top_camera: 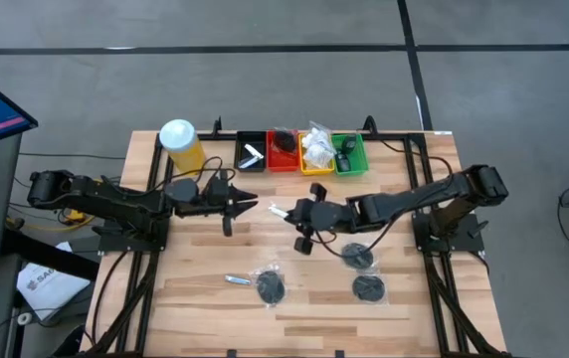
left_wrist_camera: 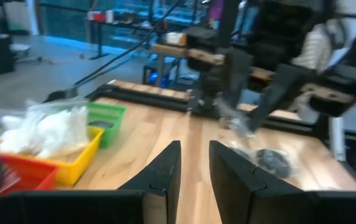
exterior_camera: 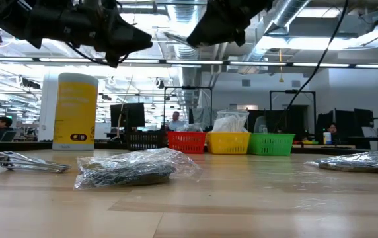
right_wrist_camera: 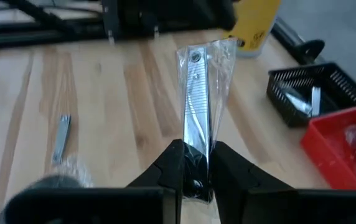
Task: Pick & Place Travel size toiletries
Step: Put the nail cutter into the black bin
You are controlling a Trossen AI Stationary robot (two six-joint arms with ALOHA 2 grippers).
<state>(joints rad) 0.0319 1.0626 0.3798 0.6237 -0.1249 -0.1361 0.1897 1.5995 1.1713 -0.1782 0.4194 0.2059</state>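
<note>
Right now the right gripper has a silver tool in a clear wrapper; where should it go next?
Probably toward the small black tray. The right gripper is shut on the thin silver wrapped tool, held above the wooden table, and that tray already holds similar silver pieces. The left gripper waits nearby.

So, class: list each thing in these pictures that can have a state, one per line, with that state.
right gripper: shut on the wrapped silver nail clipper, held above the table
wrapped silver nail clipper: gripped, sticking out past the fingers
left gripper: a narrow gap between the fingers, nothing held
yellow canister: upright, white lid on
yellow tray: holds white sachets
wrapped black discs: lying flat on the table
loose silver nail clipper: lying on the table
</note>
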